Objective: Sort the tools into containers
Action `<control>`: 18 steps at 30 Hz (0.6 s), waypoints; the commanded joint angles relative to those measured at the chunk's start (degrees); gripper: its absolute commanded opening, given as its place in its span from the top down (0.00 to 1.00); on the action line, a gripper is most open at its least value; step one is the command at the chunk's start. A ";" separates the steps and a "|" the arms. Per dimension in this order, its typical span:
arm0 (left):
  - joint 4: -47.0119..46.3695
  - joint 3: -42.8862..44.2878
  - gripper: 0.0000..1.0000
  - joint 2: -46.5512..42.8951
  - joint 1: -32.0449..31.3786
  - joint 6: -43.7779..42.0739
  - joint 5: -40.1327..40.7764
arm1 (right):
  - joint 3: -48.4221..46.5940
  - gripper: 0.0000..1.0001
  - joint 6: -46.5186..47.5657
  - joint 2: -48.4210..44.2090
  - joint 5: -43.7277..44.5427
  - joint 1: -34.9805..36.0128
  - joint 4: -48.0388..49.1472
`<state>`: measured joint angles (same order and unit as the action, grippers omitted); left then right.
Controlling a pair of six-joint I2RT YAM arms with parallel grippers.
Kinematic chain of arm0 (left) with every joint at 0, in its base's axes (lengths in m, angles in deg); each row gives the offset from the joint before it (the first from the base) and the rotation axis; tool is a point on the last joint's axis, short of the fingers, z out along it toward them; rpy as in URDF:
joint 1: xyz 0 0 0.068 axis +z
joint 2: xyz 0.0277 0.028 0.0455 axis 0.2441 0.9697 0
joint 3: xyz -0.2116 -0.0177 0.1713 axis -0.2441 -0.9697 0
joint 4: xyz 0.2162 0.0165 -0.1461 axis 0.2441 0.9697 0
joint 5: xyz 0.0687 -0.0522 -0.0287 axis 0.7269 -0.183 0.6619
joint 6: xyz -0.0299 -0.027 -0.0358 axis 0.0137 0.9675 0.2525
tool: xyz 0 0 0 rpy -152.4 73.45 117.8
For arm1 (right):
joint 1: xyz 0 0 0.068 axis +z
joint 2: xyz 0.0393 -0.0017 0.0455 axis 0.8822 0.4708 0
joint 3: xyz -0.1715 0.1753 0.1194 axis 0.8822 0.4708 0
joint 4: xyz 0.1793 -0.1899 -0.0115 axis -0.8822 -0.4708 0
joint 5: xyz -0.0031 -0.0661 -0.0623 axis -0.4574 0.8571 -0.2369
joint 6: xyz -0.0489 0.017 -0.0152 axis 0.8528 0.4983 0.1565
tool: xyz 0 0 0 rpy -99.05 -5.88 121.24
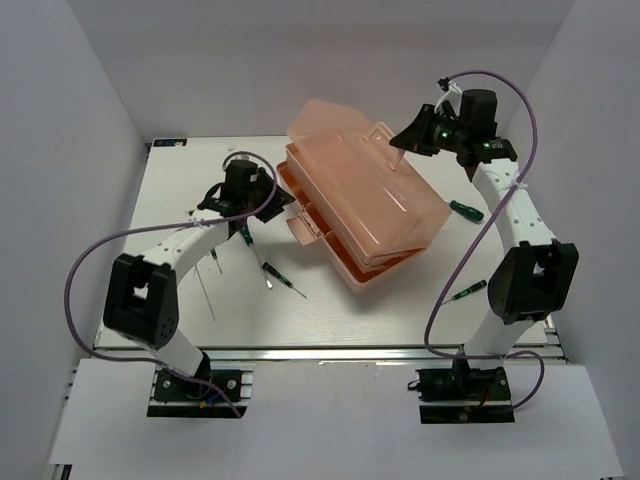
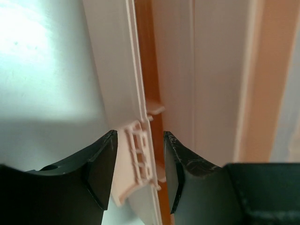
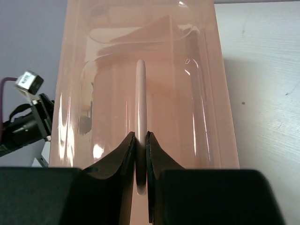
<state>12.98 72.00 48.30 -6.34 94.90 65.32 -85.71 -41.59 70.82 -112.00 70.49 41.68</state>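
Straddling the front latch [image 2: 134, 161], the left gripper [image 2: 139, 140] has jaws apart, while the right gripper [image 3: 140, 139] pinches the lid handle [image 3: 140, 93].

Salmon-pink toolbox [image 1: 365, 200], lid tilted up. Its handle [image 3: 140, 93] is pinched in the right gripper [image 3: 141, 157]; its latch [image 2: 136, 159] sits between the left gripper's [image 2: 139, 164] parted fingers. Green-handled screwdrivers [image 1: 283, 279] lie flat: two just behind the left gripper, two well behind the right gripper, toward its base.

The left gripper [image 2: 139, 150] held its fingers [image 2: 101, 168] apart; the right gripper [image 3: 141, 140], near the table's [image 1: 330, 320] far edge, was pinched tight.
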 commanded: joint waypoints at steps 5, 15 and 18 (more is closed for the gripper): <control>3.34 13.76 0.47 11.15 -0.19 -4.74 -1.25 | -4.33 1.00 -4.96 2.13 -6.96 -6.91 15.16; 3.53 25.54 0.46 23.64 -0.27 -5.54 -4.67 | -1.07 1.00 -8.21 3.36 -9.86 -7.88 19.29; 0.11 25.72 0.46 24.25 -0.27 -4.31 -6.16 | -0.63 1.00 -8.65 3.36 -10.48 -7.96 19.56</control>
<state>15.43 95.43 73.64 -6.34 90.38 61.56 -85.25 -47.19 75.58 -119.67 62.95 51.30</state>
